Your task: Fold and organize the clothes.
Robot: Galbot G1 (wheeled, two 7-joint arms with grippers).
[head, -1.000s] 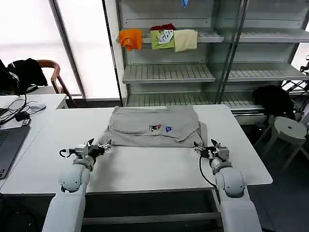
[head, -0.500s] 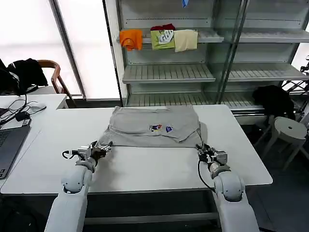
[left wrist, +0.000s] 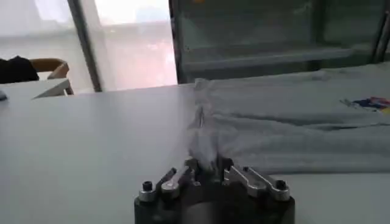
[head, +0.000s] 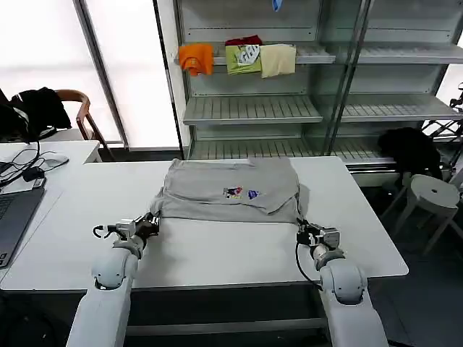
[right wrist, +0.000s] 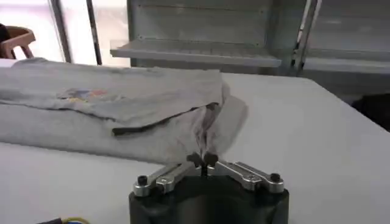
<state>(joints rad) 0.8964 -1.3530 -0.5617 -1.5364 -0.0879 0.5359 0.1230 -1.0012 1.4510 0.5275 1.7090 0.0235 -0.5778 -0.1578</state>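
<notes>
A light grey short-sleeved shirt (head: 217, 189) lies across the far half of the white table (head: 217, 253), its small coloured chest print (head: 242, 192) facing up. My left gripper (head: 148, 223) is shut on the shirt's near left corner, and fabric (left wrist: 292, 134) bunches up between its fingers (left wrist: 190, 165). Over at the near right corner, my right gripper (head: 302, 230) is shut on the cloth too. There the shirt (right wrist: 122, 103) rises in a pinched ridge from the fingertips (right wrist: 196, 159). Both corners are drawn toward me, a little off the table.
A laptop (head: 11, 217) and cables lie on the left desk, with a chair (head: 79, 108) behind. Metal shelves (head: 253, 108) stand beyond the table, holding orange, green and cream garments (head: 239, 58). A white stool (head: 434, 191) stands at the right.
Both grippers have drawn back toward me and slightly down, pulling the shirt's near corners along. The near edge of the shirt is stretched further toward the table's front.
</notes>
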